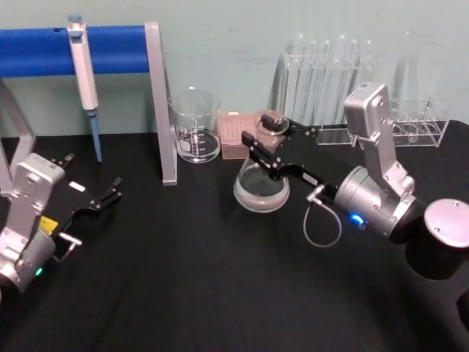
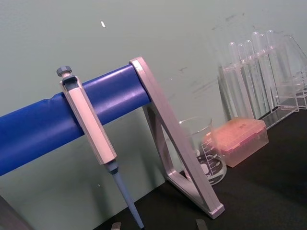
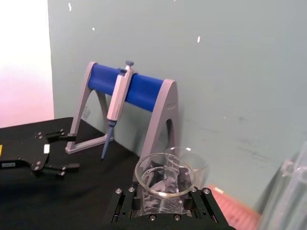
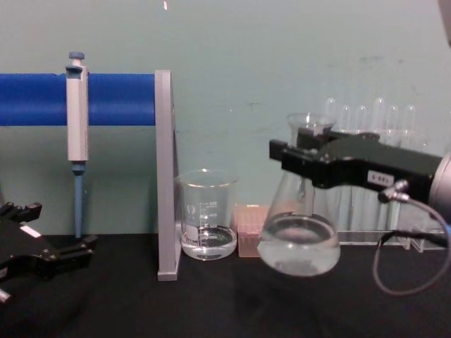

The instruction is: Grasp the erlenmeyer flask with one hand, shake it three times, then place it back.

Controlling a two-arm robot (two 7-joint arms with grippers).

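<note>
Centre right, the right gripper (image 1: 262, 136) is black, boxy, with silver wrist (image 1: 366, 199) and looped grey cable (image 4: 423, 205). Lower left, the left gripper (image 1: 94, 173) is black.

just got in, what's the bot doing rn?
The right gripper is shut on the neck of the flask, which has some clear liquid in the bottom. The flask looks tilted and seems just off the table, in front of the beaker and the pink box. The left gripper sits open and idle above the table at the left, near the pipette stand.
</note>
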